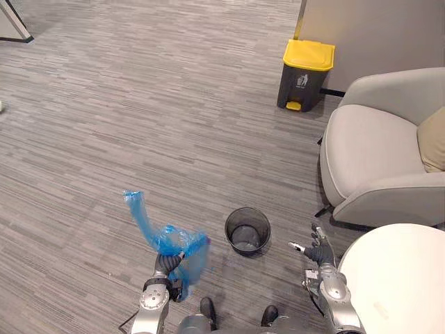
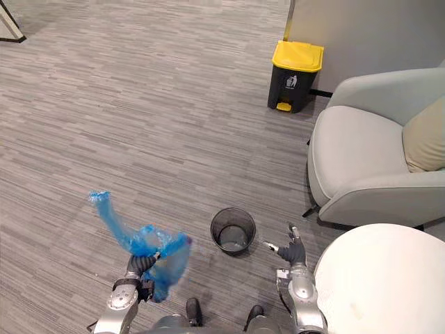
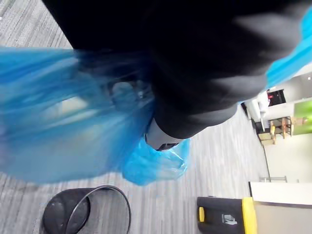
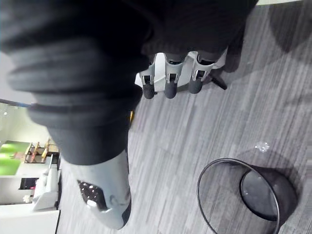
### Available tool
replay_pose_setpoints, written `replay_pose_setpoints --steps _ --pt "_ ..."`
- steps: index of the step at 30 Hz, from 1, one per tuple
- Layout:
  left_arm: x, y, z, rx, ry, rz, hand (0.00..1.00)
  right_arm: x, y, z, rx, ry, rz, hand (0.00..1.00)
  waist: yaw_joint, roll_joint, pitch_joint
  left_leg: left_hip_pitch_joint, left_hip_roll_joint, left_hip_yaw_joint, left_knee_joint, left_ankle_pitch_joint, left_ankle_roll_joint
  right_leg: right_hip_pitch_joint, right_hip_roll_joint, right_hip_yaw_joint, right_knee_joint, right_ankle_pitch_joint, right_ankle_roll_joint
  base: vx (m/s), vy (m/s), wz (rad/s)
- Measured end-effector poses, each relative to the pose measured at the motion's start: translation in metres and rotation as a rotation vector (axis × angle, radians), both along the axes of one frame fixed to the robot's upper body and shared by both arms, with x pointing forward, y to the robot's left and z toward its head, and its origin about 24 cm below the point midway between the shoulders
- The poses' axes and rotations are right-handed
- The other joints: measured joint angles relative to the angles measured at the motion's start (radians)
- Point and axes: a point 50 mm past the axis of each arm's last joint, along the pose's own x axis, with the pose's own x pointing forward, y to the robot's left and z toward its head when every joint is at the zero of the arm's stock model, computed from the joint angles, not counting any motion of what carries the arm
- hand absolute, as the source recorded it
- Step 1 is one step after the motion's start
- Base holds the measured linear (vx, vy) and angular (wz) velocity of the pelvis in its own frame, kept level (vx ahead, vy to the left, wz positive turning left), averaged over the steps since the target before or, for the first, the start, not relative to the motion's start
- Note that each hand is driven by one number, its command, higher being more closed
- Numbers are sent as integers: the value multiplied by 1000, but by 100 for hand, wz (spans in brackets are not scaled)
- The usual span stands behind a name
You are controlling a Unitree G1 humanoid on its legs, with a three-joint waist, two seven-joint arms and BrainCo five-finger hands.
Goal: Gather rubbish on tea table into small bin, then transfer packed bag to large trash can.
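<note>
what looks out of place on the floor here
A small clear scrap lies on the floor just outside the bin, like dropped rubbish. The bin itself is bare; the blue bag is in the left robot hand.

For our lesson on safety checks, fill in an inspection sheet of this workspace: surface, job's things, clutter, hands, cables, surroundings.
Surface: round white tea table beside the right hand; grey striped floor.
Job's things: crumpled blue plastic bag held off the floor; small black mesh bin upright on the floor between the hands, no liner seen; dark grey large trash can with yellow lid far off by the wall, lid closed.
Clutter: small clear scrap on the floor by the bin.
Hands: left hand, fingers curled round the bag; right hand, fingers straight, holding nothing.
Cables: thin black ones beside the robot's forearms.
Surroundings: light grey armchair with beige cushion.
</note>
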Motion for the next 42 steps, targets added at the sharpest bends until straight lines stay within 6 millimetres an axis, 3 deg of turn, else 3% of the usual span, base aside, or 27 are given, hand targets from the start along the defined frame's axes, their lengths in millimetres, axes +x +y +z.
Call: replay_pose_setpoints --steps 5,11,14,16,17,19,21,22,24,27,28,29,30,32,34,35,37,40,41,42 --pt "-7 7 -6 17 41 6 100 -3 -1 -7 7 41 -5 0 -12 -1 -1 23 -2 -19 -70 45 -1 0 6 -15 0 5 -6 -72 5 9" --pt "-14 13 -8 12 60 26 100 -7 0 -13 14 77 -5 0 -5 -19 -2 -31 -8 -38 -39 36 1 -44 -13 -28 32 -29 15 -35 24 11" --pt "-17 17 -9 15 68 45 100 -8 -1 -14 14 86 -6 0 -9 -48 15 -78 -28 -62 58 -19 26 -73 -61 -31 143 -104 49 48 51 39" --pt "-24 18 -7 17 67 48 100 -9 2 -16 17 97 5 0 1 -81 31 -110 -59 -85 192 -118 37 -71 -125 -38 268 -173 77 103 71 43" --pt "-24 18 -7 17 66 48 100 -10 2 -17 16 98 5 0 3 -82 31 -113 -60 -89 202 -128 38 -71 -129 -37 283 -171 75 121 41 34" --pt "-22 16 1 15 27 46 100 -13 3 -18 17 106 8 0 10 -84 40 -112 -73 -126 273 -188 58 -118 -151 108 465 -145 68 171 102 48" --pt "-18 16 11 20 -25 44 100 -16 7 -16 25 96 17 0 17 -72 55 -93 -65 -171 311 -225 74 -211 -123 227 654 -87 45 269 111 44" --pt "-17 14 12 17 -32 44 100 -17 9 -16 27 92 22 0 13 -64 58 -90 -56 -186 321 -235 76 -218 -96 255 669 -125 62 297 43 50" --pt "-9 14 17 21 -57 39 100 -15 13 -11 30 64 34 0 9 -69 59 -76 -47 -234 322 -261 76 -275 4 312 620 -207 46 225 -16 53" --pt "-1 9 20 9 -81 29 100 -20 9 -9 22 59 17 0 -14 -72 56 -47 -72 -291 319 -291 63 -331 55 318 528 -214 48 284 -79 66" --pt "0 8 21 5 -86 28 100 -22 8 -10 21 63 15 0 -19 -78 53 -43 -83 -307 324 -299 54 -327 55 322 493 -205 34 360 -141 102" --pt "4 6 23 4 -98 17 100 -27 6 -9 15 66 8 0 -32 -105 39 -44 -114 -339 359 -335 40 -314 43 328 420 -145 -34 382 -150 105" --pt "7 0 22 -21 -101 24 100 -29 -2 -9 -5 74 1 0 -40 -50 48 -45 -84 -355 409 -370 14 -272 53 269 420 -173 -49 403 -141 92" --pt "9 -7 24 -45 -118 21 100 -28 -7 -7 -13 68 -8 0 -40 -12 42 -50 -31 -274 466 -362 -17 -218 74 232 373 -180 -61 428 -120 51" --pt "10 -10 25 -59 -125 31 100 -27 -6 -6 -10 60 -8 0 -37 -10 44 -97 47 -138 651 -339 -79 -108 103 229 290 -177 -69 488 -122 33" --pt "10 -9 25 -59 -127 31 100 -25 -6 -2 -11 39 -12 0 -34 -19 42 -117 113 -32 766 -350 -59 -27 117 233 233 -179 -75 433 -69 15" --pt "10 -9 26 -55 -132 30 100 -18 -7 4 -16 4 -11 0 -22 -39 31 -158 152 44 789 -370 -23 9 114 264 203 -179 -76 364 -14 -28" --pt "12 -8 25 -48 -127 16 100 -8 -8 5 -16 -4 -12 0 -17 -50 30 -252 170 29 610 -357 -21 29 89 287 188 -182 -71 288 110 -33" --pt "14 -9 23 -52 -116 7 100 -9 -10 0 -11 18 -28 0 -17 -50 32 -266 159 21 510 -308 -5 43 81 285 191 -189 -57 285 221 6" --pt "15 -12 19 -58 -96 -10 100 -17 -17 -8 -7 65 -64 0 -17 -40 27 -251 154 9 337 -89 47 60 74 279 215 -216 -12 283 232 0"
